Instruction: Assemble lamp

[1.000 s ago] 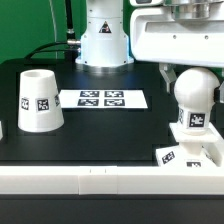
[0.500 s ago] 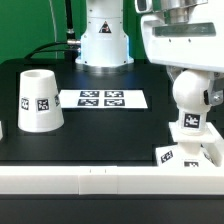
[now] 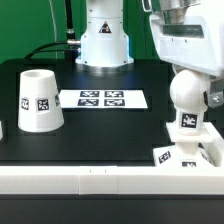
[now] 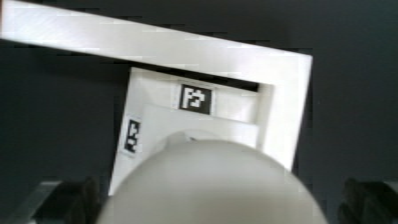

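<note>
While bulb (image 3: 190, 97) sits over base (image 3: 190, 153) at table's near corner on exterior view's right, gripper (image 3: 193, 92) straddles it, fingers (image 3: 213, 97) closed against bulb's sides. Base close to white front rail (image 3: 100, 180); little margin there. Shade (image 3: 39, 100) stands rim-down, well apart on exterior view's left. Marker board (image 3: 103, 99) lies flat between. Open black tabletop (image 3: 110, 135) mid-table. Wrist view: bulb dome (image 4: 205, 185) above tagged base (image 4: 205, 105), white rail corner beyond.
</note>
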Controlling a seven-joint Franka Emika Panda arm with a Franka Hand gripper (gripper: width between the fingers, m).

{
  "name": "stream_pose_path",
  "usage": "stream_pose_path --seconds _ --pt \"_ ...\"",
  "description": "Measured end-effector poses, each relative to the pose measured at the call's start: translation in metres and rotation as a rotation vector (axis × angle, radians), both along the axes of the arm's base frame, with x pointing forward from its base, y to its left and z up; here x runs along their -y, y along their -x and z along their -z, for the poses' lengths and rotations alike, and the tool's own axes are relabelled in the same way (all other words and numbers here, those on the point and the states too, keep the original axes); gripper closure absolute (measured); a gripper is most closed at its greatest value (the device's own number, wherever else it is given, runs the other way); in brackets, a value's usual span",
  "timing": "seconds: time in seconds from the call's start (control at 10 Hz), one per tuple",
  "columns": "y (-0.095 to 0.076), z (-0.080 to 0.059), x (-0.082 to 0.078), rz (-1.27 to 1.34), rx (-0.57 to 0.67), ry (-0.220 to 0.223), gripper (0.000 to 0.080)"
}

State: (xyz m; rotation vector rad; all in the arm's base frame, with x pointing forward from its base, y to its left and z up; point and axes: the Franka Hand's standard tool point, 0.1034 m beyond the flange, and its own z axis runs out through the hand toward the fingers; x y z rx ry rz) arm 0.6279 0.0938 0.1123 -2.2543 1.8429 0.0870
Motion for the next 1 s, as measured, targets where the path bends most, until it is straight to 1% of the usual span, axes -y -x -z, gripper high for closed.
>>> stream_pose_path --seconds 0.1,0.3,0.4,0.5,0.6,1.0 --pt "0.006 -0.005 -0.005 -0.1 -0.027 -0.009 0.0105" --pt "0.008 -0.014 -0.01 -0.346 -0.019 0.011 0.0101" --pt "0.012 -0.016 -0.013 -0.457 0.006 0.016 0.0101" --pt "0.015 -0.016 -0.012 -0.518 0.017 0.009 0.0101" --pt "0.02 -0.016 -0.007 -0.565 0.021 -0.007 0.0101" --pt "0.02 -0.015 -0.006 -0.557 0.019 -0.007 0.0101"
